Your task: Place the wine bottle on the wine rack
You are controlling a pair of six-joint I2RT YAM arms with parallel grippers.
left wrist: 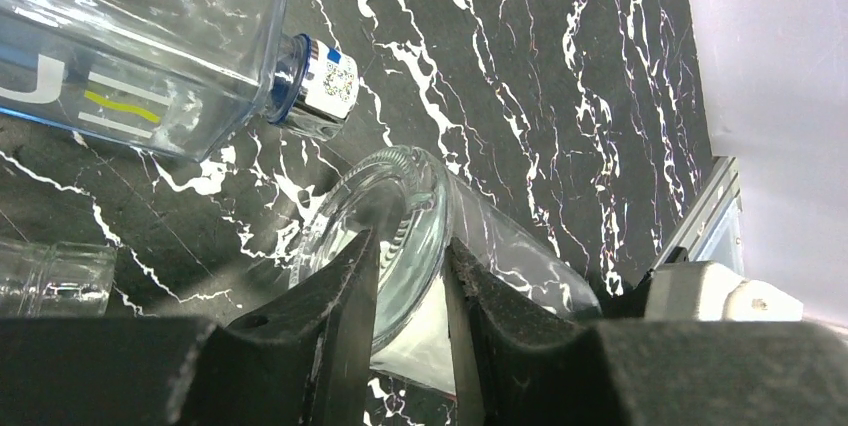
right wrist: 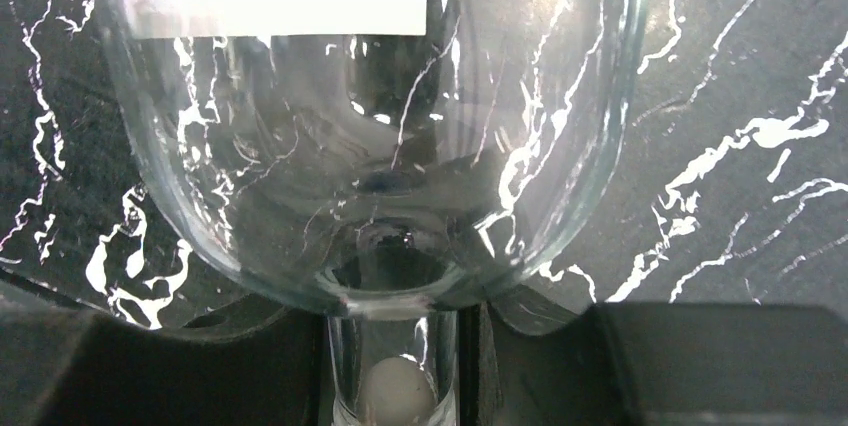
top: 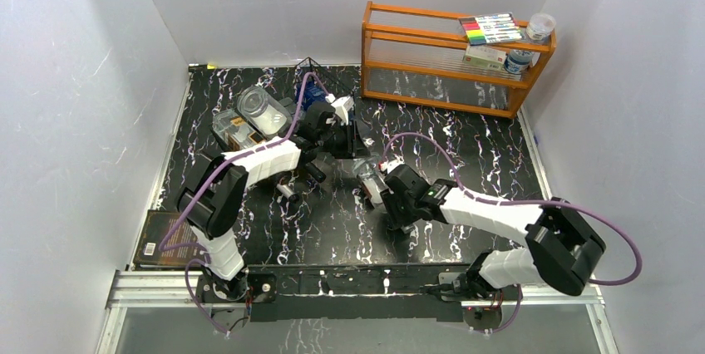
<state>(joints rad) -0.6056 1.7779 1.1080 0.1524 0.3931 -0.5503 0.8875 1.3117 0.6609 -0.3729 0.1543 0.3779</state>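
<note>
Right gripper (right wrist: pixel 392 351) gripping wine bottle (right wrist: pixel 380 146) neck, left gripper (left wrist: pixel 410 251) gripping base

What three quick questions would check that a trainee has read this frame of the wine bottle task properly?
1. True or false: the wine bottle already lies on the wine rack.
2. Where do the right fingers hold the bottle? A) label B) neck C) base
3. Fill in: the left fingers clamp the rim of the bottle's ____.
Key: 1 false; 2 B; 3 base.
</note>
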